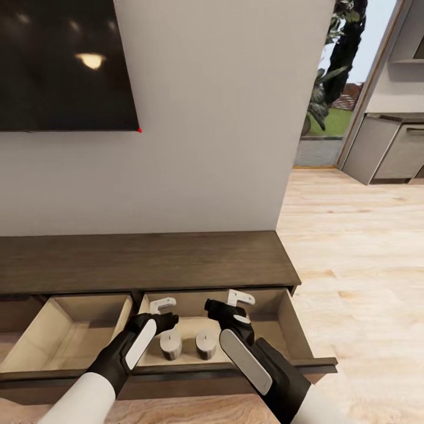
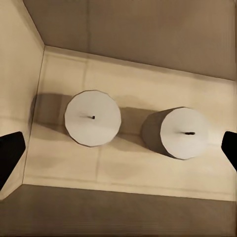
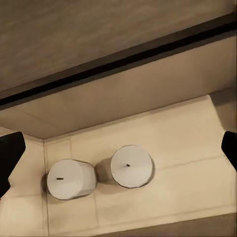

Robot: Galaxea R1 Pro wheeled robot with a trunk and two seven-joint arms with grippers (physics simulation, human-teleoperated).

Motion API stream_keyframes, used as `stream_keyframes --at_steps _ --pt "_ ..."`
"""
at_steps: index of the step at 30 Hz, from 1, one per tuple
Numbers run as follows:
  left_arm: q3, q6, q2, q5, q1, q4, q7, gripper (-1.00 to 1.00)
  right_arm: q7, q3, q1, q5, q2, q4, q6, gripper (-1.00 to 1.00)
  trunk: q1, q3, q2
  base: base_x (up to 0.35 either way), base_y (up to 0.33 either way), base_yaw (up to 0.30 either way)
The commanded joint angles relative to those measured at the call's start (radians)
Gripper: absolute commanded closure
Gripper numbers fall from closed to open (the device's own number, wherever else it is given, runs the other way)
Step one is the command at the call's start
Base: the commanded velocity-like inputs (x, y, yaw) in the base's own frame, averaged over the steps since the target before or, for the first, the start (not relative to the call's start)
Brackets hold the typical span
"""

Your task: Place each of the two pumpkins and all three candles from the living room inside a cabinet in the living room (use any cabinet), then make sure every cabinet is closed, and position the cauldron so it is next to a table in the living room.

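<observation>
While arms overlap them, candles [image 1: 188, 343] stand upright.

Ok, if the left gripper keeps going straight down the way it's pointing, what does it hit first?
Probably the pale drawer floor between the two candles; the open left gripper straddles both, so a fingertip may clip one. Depth is unclear.

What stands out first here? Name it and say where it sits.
Two candles stand upright side by side on the pale floor of the cabinet's open right drawer. The left gripper and right gripper hover open above them. A dark screen hangs on the wall above.
</observation>
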Motion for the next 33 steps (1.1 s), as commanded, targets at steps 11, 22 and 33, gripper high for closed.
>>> stream_keyframes --at_steps 11,22,33 --pt "-0.003 0.003 0.000 0.010 0.000 -0.003 0.011 -1.00 0.000 0.001 0.048 -0.005 -0.045 -0.034 -0.085 -1.00 -0.043 0.034 0.077 -0.068 0.000 0.000" --pt "-0.002 0.004 0.000 0.009 0.000 -0.004 0.011 -1.00 0.001 0.001 0.051 -0.005 -0.046 -0.081 -0.067 -1.00 -0.085 0.068 0.154 -0.062 0.000 0.000" --pt "-0.004 0.061 0.004 0.009 0.002 -0.066 0.011 -1.00 -0.005 0.001 0.051 -0.004 -0.046 -0.086 -0.064 -1.00 -0.127 0.103 0.231 -0.127 0.028 0.000"
